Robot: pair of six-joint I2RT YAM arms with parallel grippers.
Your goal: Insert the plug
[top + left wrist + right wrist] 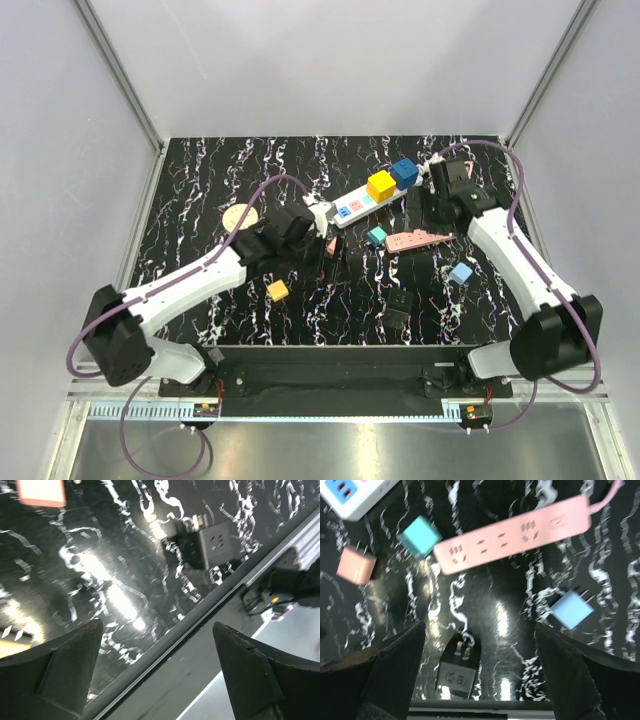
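Left pincer [156, 630] apart, right pincer [480, 630] apart near pink power strip [515, 530]

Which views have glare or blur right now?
Top external: sharp, evenly lit, little glare on the table. Left wrist: heavy white glare streaks across it, whole frame smeared, the socket adapter soft. Right wrist: mild motion blur on the pink power strip and light blue plug, several small glare spots below the strip.
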